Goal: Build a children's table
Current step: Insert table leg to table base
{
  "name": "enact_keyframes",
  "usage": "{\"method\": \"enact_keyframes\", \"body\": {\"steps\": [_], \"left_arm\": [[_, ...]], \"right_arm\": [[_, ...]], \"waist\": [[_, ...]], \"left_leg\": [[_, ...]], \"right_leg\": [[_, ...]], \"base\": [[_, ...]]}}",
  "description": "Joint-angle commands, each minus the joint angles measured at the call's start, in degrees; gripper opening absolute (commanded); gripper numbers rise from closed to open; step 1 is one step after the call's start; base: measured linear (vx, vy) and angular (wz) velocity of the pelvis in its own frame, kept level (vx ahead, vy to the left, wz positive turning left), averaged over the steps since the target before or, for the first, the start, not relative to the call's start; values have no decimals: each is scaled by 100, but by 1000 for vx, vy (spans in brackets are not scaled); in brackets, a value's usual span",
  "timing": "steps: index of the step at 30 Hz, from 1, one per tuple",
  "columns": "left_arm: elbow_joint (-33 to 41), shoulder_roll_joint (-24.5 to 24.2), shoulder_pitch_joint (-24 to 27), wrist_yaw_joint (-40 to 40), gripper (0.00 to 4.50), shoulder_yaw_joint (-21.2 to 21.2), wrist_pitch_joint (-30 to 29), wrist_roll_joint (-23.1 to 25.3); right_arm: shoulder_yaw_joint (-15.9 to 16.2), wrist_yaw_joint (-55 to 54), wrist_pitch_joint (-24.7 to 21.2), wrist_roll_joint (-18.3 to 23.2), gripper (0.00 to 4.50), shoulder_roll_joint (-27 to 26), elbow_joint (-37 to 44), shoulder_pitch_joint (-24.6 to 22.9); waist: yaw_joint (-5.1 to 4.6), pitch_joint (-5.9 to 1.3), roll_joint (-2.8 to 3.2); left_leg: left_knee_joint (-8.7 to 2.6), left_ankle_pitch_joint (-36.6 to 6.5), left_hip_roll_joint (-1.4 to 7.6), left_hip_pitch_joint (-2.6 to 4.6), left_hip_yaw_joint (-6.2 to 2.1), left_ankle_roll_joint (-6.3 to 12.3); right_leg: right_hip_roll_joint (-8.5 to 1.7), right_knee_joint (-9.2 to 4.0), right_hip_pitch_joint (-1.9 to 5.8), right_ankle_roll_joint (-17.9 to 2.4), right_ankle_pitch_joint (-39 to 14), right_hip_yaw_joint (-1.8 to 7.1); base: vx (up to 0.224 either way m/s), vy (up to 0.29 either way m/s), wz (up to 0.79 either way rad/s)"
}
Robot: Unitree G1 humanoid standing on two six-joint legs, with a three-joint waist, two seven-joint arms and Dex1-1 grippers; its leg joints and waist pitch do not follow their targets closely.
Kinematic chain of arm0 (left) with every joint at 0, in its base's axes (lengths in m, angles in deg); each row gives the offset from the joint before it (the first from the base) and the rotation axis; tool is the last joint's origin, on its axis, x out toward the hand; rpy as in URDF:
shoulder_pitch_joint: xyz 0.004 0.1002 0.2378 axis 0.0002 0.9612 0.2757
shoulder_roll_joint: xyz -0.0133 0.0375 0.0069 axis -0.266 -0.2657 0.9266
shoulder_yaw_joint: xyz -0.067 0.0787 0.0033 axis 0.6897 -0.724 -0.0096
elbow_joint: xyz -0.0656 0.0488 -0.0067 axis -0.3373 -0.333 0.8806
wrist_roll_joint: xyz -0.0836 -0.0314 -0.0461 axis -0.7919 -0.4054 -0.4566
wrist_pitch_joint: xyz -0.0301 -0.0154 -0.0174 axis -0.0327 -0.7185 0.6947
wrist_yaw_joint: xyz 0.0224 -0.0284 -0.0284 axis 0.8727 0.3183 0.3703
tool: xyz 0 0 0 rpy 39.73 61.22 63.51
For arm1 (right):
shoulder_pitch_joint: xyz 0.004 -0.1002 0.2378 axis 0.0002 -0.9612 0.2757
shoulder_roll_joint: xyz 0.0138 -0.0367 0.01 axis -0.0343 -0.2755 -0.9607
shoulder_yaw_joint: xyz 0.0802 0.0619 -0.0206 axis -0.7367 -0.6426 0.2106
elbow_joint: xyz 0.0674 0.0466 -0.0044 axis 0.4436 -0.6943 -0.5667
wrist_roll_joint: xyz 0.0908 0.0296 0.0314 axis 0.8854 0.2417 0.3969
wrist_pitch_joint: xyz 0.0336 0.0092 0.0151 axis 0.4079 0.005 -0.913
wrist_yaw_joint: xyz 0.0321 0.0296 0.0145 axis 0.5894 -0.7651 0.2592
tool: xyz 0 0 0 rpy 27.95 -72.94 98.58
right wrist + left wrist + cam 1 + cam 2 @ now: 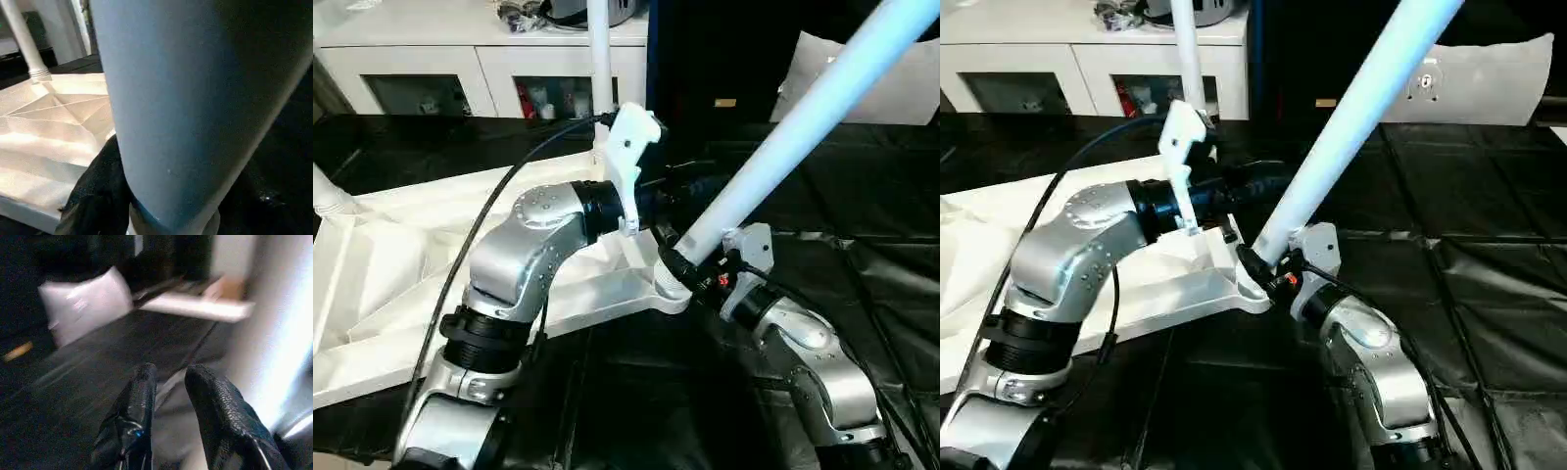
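The children's table top (401, 264) lies upside down, white, on the black cover. One white leg (599, 59) stands upright in a far corner, and another leg's base (328, 196) shows at the far left. A third long leg (803, 127) leans up to the right, its foot end at the near corner socket (668, 286). My right gripper (677, 262) is shut on this leg just above the socket. My left gripper (171, 374) is open beside the same leg, a little higher up, with nothing between its black fingers (142, 401).
A white cabinet with glass doors (431, 69) stands behind the table top. A grey-white cushion (901, 88) lies at the back right. Black sheeting (862, 294) covers the surface to the right and front.
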Motion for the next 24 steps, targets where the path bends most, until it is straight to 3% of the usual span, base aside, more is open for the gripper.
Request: {"method": "enact_keyframes", "body": {"steps": [1, 3, 4, 5, 10, 11, 12, 15, 18, 23, 24], "left_arm": [[-132, -276, 193, -45, 170, 241, 102, 58], [-143, -382, 274, -138, 183, 276, 93, 27], [-101, -513, 439, -286, 205, 308, 43, 14], [-71, -564, 521, -338, 205, 315, 19, 3], [290, -907, 1050, -676, 243, 100, -192, -180], [410, -960, 1221, -756, 253, 17, -280, -265], [481, -988, 1358, -815, 258, -52, -326, -310], [588, -1065, 1728, -1034, 259, -291, -208, -266], [303, -1055, 1878, -1005, 259, -484, 248, 100], [-489, -1109, 1702, -873, 259, -768, 786, 636], [-566, -1137, 1686, -893, 231, -826, 841, 677]], "right_arm": [[-183, -87, -21, 39, 191, 14, 85, 25], [-212, -95, -22, 47, 191, 29, 88, 15], [-241, -101, -27, 61, 191, 58, 115, -25], [-253, -104, -31, 71, 191, 70, 135, -50], [-278, -101, -86, 92, 191, 125, 212, -135], [-283, -94, -119, 98, 191, 135, 239, -152], [-285, -85, -147, 105, 191, 143, 251, -157], [-269, -45, -216, 130, 191, 177, 294, -172], [-229, 14, -271, 134, 191, 221, 336, -185], [-183, 56, -353, 140, 191, 275, 409, -216], [-177, 60, -364, 137, 191, 283, 420, -224]], "waist": [[-7, -372, 18], [-8, -396, 31], [6, -398, 121], [-6, -388, 94], [13, -378, 134], [14, -380, 113], [14, -370, 128], [-2, -339, 98], [0, -333, 83], [-7, -356, 59], [-13, -378, 75]], "left_leg": [[-355, -450, 285, -4, -154, 225], [-335, -300, 286, -2, -151, 270], [-329, -278, 294, 12, -159, 290], [-333, -302, 299, 9, -149, 307], [-358, -416, 318, 2, -150, 347], [-356, -452, 319, 17, -138, 338], [-368, -506, 325, 17, -146, 317], [-391, -744, 317, 22, -130, 256], [-401, -774, 312, 24, -137, 232], [-382, -566, 291, 10, -141, 252], [-373, -490, 299, 15, -144, 259]], "right_leg": [[-435, -426, 337, -1205, 40, 264], [-436, -395, 339, -1269, 281, 261], [-446, -383, 322, -1308, 317, 254], [-438, -404, 315, -1319, 315, 250], [-457, -404, 307, -1328, 87, 251], [-452, -412, 297, -1326, 41, 254], [-457, -411, 293, -1340, -67, 252], [-453, -476, 275, -1231, -596, 267], [-445, -506, 268, -1084, -844, 278], [-437, -490, 276, -961, -612, 279], [-447, -460, 280, -987, -441, 278]], "base": [[0, 0, 0], [0, 0, 0], [0, 0, 0], [0, 0, 0], [0, 0, 0], [0, 0, 0], [0, 0, 0], [0, 0, 0], [0, 0, 0], [0, 0, 0], [0, 0, 0]]}}
